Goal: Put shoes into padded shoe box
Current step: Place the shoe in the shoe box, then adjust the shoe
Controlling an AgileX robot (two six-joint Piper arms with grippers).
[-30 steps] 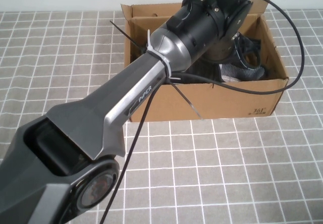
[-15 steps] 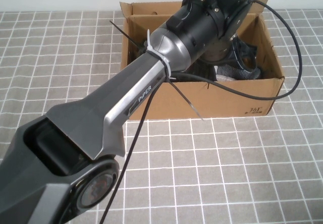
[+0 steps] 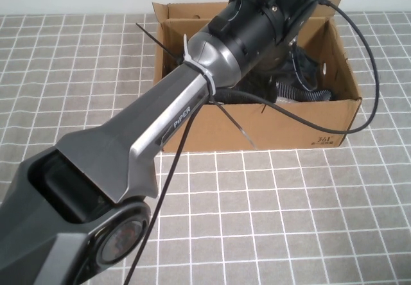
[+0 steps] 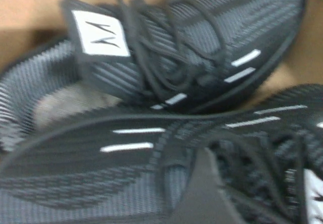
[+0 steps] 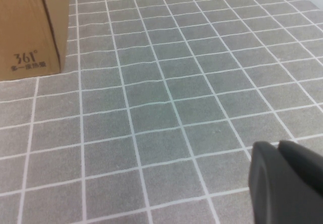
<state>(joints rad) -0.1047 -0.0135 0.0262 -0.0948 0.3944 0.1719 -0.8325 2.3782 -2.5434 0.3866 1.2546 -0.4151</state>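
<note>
The brown cardboard shoe box (image 3: 276, 128) stands at the far middle of the table with its flaps open. Both black knit sneakers lie inside it side by side; one (image 4: 181, 47) shows its white tongue tab and laces, the other (image 4: 126, 153) lies nearer the camera. In the high view only part of a shoe (image 3: 307, 79) shows past the arm. My left gripper (image 4: 262, 178) is down inside the box, open, with one finger (image 4: 202, 193) against the nearer shoe. My right gripper (image 5: 280, 147) is shut and empty, low over the table to the right of the box.
The left arm (image 3: 186, 112) stretches across the table's middle into the box, with its cable (image 3: 369, 54) looping over the box's right wall. The box's printed front corner (image 5: 30, 32) shows in the right wrist view. Grey tiled tabletop (image 3: 289, 221) lies in front.
The box's right front corner shifted slightly left early on. The left wrist has drawn back and up a little, so more of the shoe shows in the box.
</note>
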